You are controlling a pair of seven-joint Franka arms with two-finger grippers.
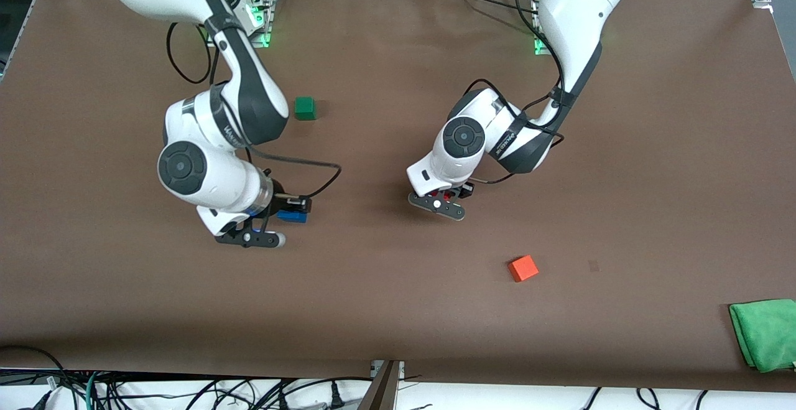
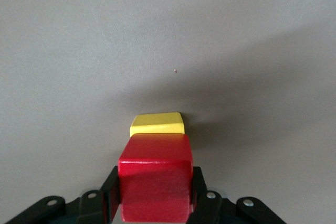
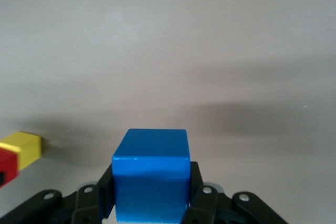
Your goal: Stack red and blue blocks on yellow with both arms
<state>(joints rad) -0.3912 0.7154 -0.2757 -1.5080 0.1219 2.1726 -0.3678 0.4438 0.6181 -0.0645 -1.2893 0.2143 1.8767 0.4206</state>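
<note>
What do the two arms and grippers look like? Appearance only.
Both arms are glossy white, rounded, jointed shells with dark grey joint discs and dark bands; black cables loop along each. Pale lettering runs along the forearm links. The left gripper and right gripper are black and two-fingered, on flat black brackets with silver screws. Green lights glow at both bases.

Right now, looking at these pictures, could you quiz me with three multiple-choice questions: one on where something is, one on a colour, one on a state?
1. Compared with the green cube, the orange cube lies:
A. nearer the front camera
B. farther from it
C. on top of it

2. The right gripper holds a block coloured:
A. red
B. blue
C. yellow

3. The left gripper is:
A. open and empty
B. shut on the red block
C. out of sight

Answers: A, it shows lower in the front view; B, the blue block sits between its fingers; B, its fingers clamp the block's sides.
</note>
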